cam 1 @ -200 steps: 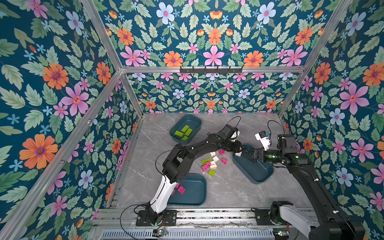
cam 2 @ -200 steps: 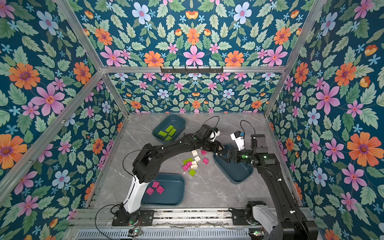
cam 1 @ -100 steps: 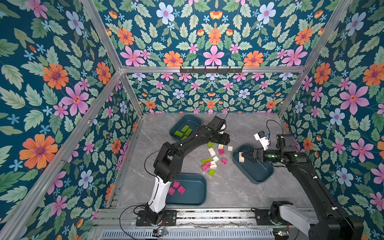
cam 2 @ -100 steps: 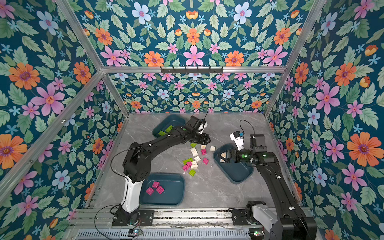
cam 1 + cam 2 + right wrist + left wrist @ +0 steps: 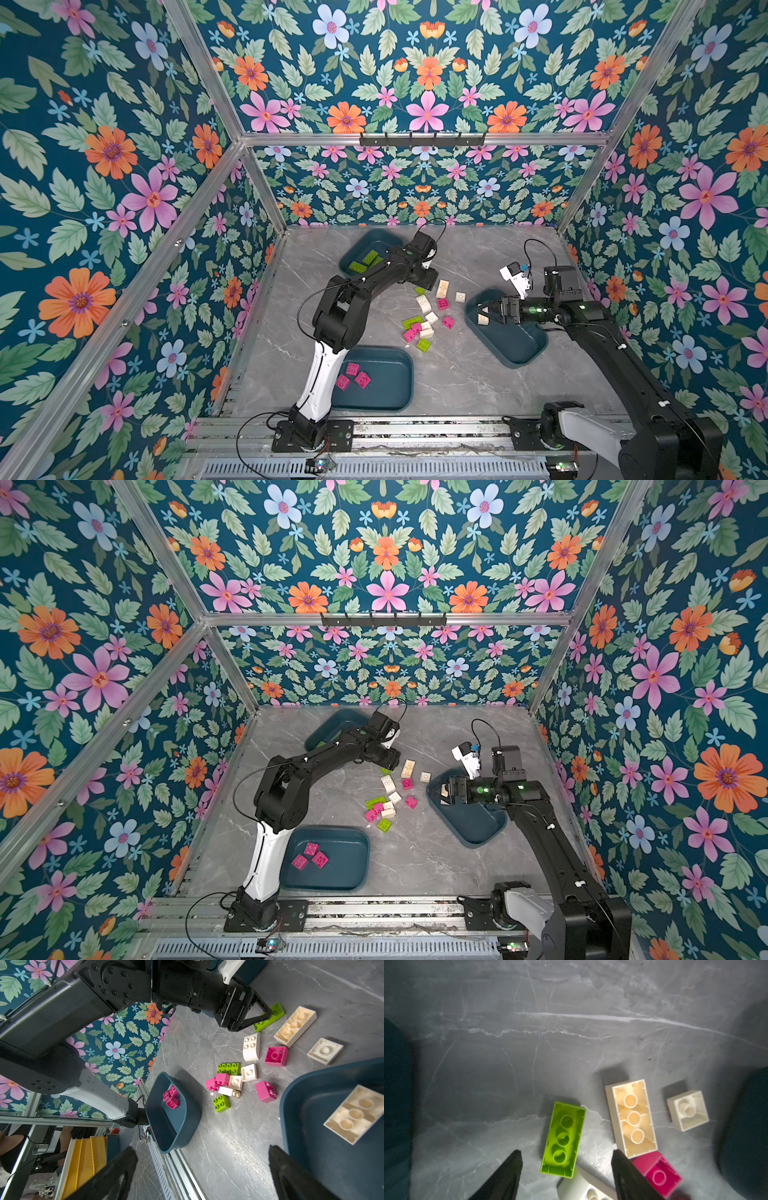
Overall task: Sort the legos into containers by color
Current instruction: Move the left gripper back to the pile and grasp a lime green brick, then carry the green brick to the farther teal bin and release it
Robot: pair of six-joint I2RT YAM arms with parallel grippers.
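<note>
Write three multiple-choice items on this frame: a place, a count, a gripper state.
1. Which bin holds the binned magenta bricks? A. near bin B. far bin C. right-side bin
2. How many lie there? A. two B. three C. five
3. The left gripper is: A. shut on a brick B. open over the upturned green brick C. shut, empty
Key: 1 A, binned magenta shows only in the bin closest to the camera; 2 B, three show in both top views; 3 B, its fingers stand apart either side of the brick.
</note>
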